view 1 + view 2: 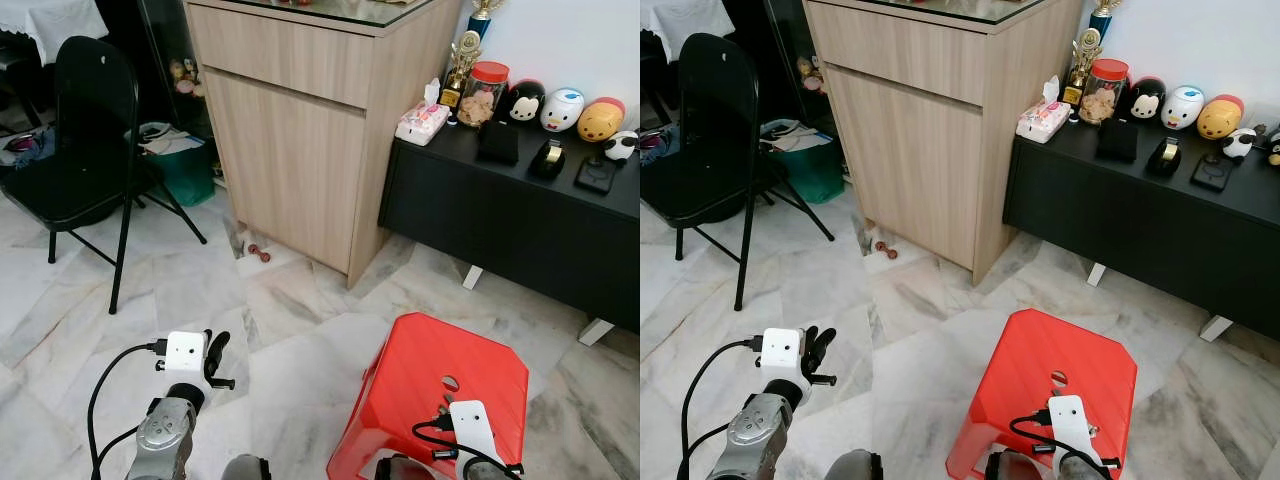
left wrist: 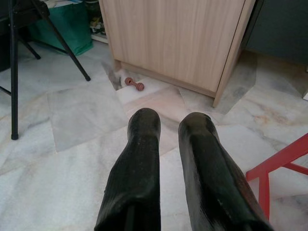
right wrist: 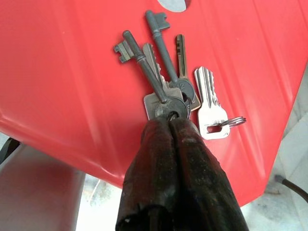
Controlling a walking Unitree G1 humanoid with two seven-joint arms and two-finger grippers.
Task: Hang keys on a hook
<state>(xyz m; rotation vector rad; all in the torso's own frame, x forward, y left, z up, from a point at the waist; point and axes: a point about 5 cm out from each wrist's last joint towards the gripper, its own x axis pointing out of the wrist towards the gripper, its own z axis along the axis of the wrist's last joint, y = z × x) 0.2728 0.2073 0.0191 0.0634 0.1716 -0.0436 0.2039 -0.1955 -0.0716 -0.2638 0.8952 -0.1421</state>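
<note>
A bunch of several grey and silver keys (image 3: 168, 82) on a ring lies on the top of a red plastic stool (image 3: 67, 72). My right gripper (image 3: 169, 122) is shut on the bunch at the ring end. In the left eye view my right wrist sits low over the front of the red stool (image 1: 430, 385). My left gripper (image 1: 214, 356) is held low over the marble floor, left of the stool. Its two black fingers (image 2: 142, 144) stand slightly apart with nothing between them.
A light wooden cabinet (image 1: 300, 130) stands ahead. A black low sideboard (image 1: 520, 230) to its right carries figurines, a jar and a tissue pack. A black folding chair (image 1: 85, 150) and a green bin (image 1: 188, 172) stand at the left. A small red toy (image 1: 259, 252) lies on the floor.
</note>
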